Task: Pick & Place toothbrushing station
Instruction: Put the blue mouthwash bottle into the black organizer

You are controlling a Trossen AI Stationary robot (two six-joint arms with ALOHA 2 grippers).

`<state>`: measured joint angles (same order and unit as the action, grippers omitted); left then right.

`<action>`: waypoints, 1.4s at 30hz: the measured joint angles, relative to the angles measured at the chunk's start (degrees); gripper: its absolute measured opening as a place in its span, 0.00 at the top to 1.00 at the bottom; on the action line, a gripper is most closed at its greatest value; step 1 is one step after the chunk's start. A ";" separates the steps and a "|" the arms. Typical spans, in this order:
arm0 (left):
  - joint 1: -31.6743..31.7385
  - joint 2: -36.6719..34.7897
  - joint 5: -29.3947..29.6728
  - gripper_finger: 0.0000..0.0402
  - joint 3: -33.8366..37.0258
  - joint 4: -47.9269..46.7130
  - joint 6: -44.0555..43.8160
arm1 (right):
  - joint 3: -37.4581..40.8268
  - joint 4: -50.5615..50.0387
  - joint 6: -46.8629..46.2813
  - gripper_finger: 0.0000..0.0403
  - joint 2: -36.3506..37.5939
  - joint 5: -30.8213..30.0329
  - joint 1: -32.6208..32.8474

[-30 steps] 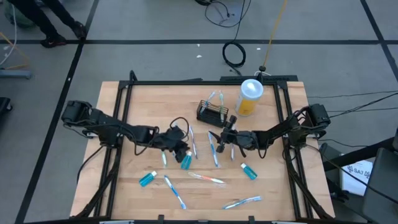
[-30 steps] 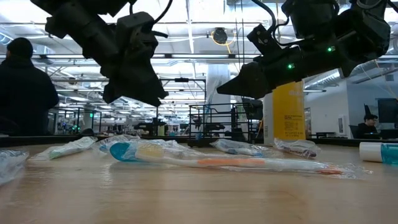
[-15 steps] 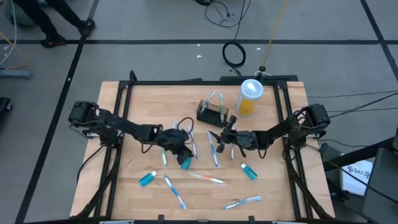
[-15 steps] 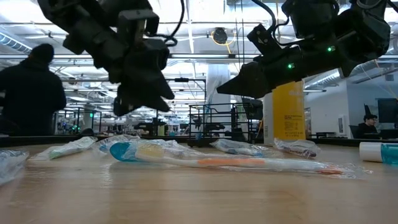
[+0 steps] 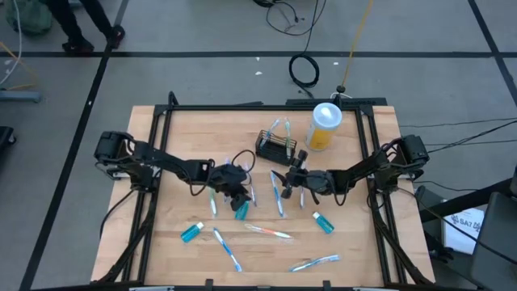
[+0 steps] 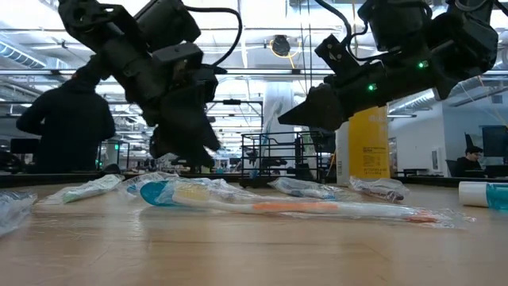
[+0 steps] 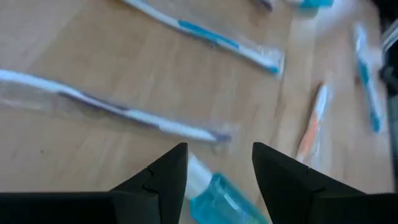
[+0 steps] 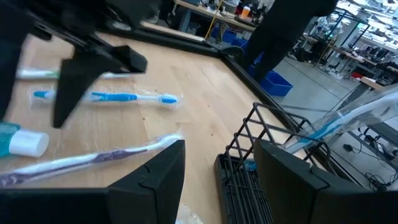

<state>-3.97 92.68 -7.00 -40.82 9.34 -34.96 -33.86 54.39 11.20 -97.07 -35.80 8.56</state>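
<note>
Both grippers open: left gripper [image 5: 240, 196] low over blue bottle [image 5: 241, 210]; right gripper [image 5: 292, 174] hovering beside wire-mesh basket [image 5: 275, 146].

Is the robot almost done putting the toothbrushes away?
Not nearly. The black basket already holds a couple of toothbrushes. The left gripper, open, hovers over a teal bottle; the right gripper, open and empty, waits beside the basket. Several wrapped toothbrushes and bottles lie loose on the table.
</note>
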 joint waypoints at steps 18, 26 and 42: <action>-6.68 3.58 14.98 0.55 0.04 -1.74 -6.32 | -0.01 -0.35 -0.27 0.55 -0.01 0.05 -0.02; -7.45 8.02 14.95 0.55 -0.11 2.73 -9.01 | -0.01 -1.18 -3.04 0.55 -0.01 0.07 -0.13; -7.42 6.98 11.89 0.76 -0.03 -0.19 -8.66 | -0.01 -1.16 -3.04 0.55 0.01 0.03 -0.37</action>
<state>-11.40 99.66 4.89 -40.85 9.15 -43.62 -33.87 53.23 8.16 -97.06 -35.77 8.19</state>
